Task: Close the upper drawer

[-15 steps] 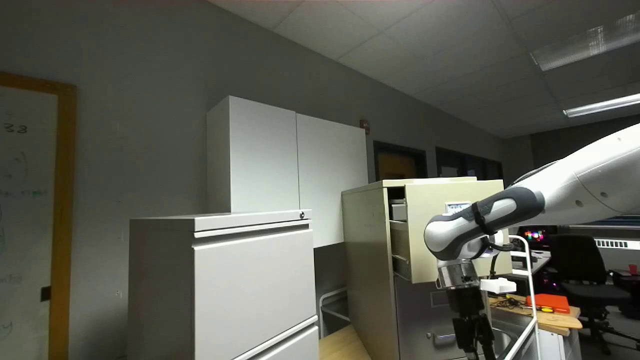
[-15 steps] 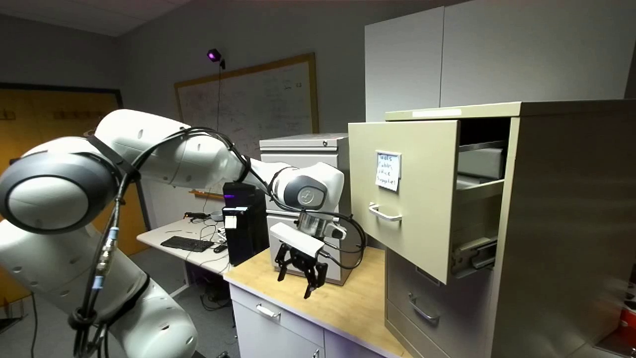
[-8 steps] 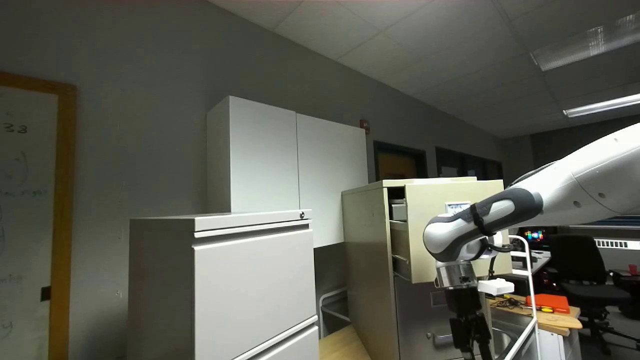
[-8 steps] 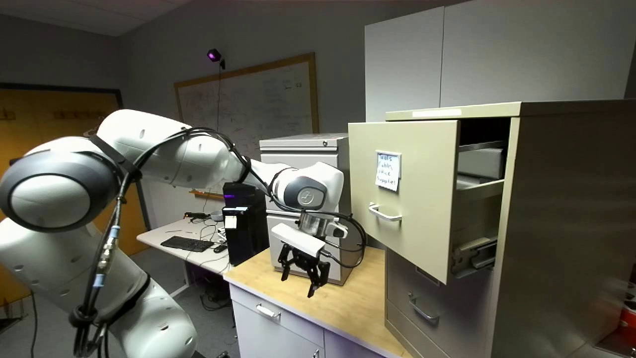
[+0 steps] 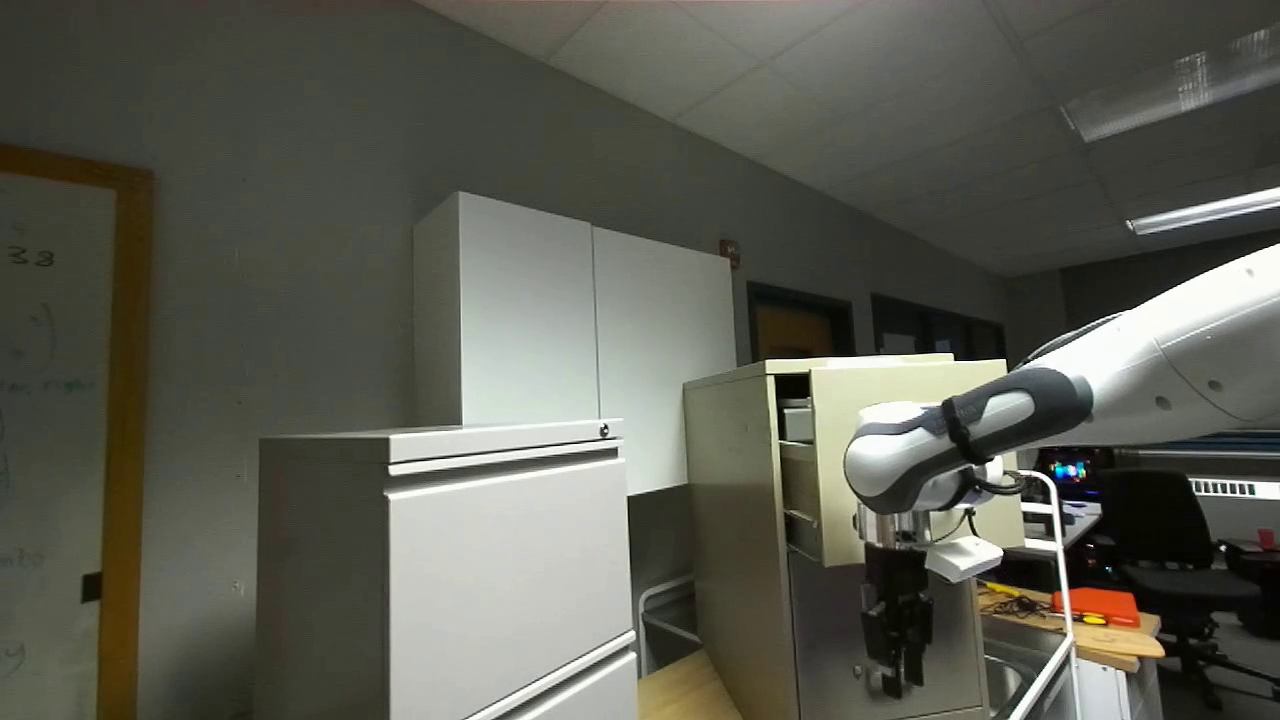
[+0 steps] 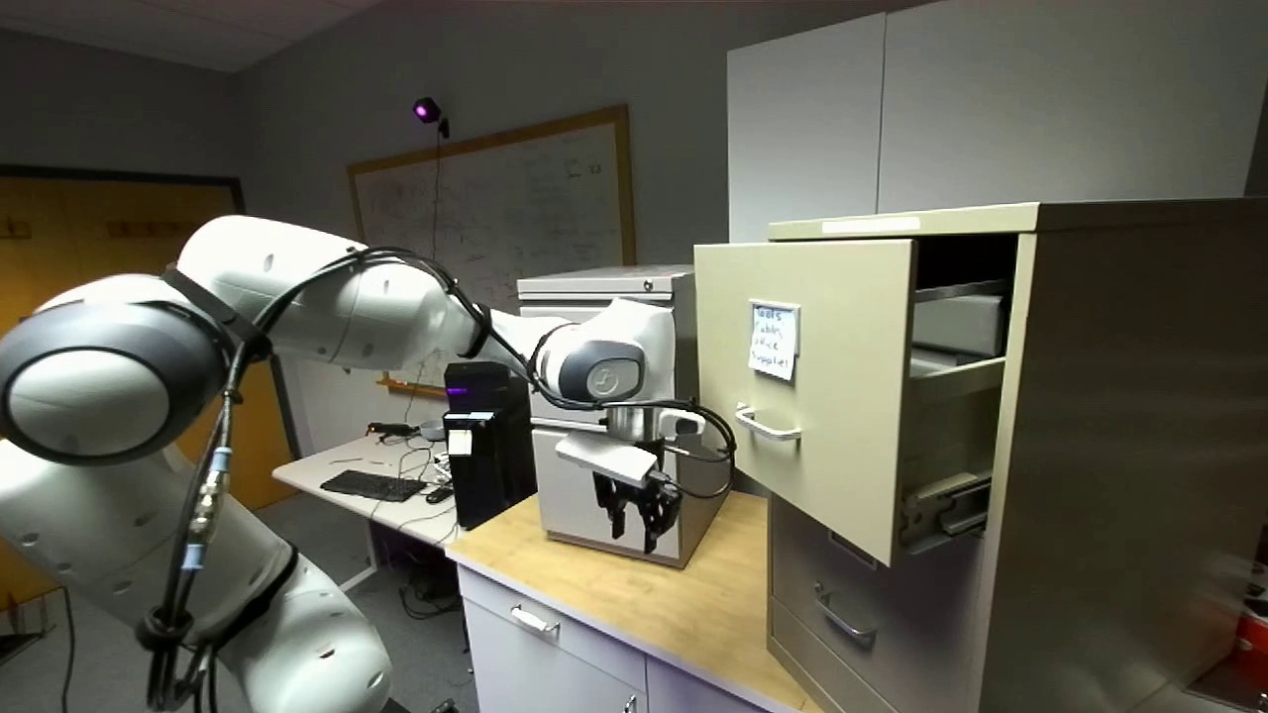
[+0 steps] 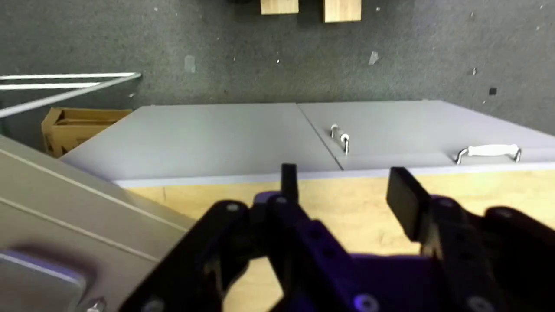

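Observation:
The upper drawer (image 6: 842, 337) of the beige filing cabinet (image 6: 1119, 426) is pulled partway out. Its flat front carries a paper label (image 6: 774, 340) and a silver handle (image 6: 766, 424). Its interior shows at the side, with a grey box inside. It also shows in an exterior view (image 5: 835, 480), partly behind the arm. My gripper (image 6: 634, 537) points down in front of the drawer, apart from it and lower than its handle. In the wrist view my gripper (image 7: 342, 186) is open and empty, fingertips well apart.
A wooden counter (image 6: 634, 614) lies below the gripper. A wide pale grey cabinet (image 5: 510, 580) stands beside the filing cabinet. Lower drawers (image 6: 872, 604) of the filing cabinet are shut. A white rail (image 5: 1058, 580) stands near the arm in an exterior view.
My gripper has risen, moved slightly closer to the filing cabinet and swung to point more straight down. The upper drawer has not moved.

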Tool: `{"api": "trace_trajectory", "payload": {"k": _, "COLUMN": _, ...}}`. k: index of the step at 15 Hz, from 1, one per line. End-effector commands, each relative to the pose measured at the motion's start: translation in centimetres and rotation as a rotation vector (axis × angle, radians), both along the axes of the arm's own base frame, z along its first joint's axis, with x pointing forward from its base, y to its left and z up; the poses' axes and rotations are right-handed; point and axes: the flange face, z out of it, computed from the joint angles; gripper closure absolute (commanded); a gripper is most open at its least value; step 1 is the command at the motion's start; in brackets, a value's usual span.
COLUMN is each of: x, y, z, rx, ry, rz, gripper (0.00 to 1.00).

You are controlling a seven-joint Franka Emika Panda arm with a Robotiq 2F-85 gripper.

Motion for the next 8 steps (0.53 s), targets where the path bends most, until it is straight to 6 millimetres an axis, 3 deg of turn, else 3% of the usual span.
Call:
{"api": "trace_trajectory", "payload": {"k": 1, "x": -0.4, "y": 0.0, "z": 4.0, "rx": -0.072, "ry": -0.158, "rz": -0.084, "gripper": 0.71}}
{"api": "trace_trajectory", "payload": {"k": 4, "x": -1.4, "y": 0.5, "z": 7.0, "rx": -0.135, "ry": -0.293, "rz": -0.139, "gripper": 0.95}}
{"api": "trace_trajectory", "payload": {"k": 8, "x": -3.2, "y": 1.1, "z": 10.8, "rx": -0.2, "ry": -0.417, "rz": -0.219, "gripper": 1.0}}
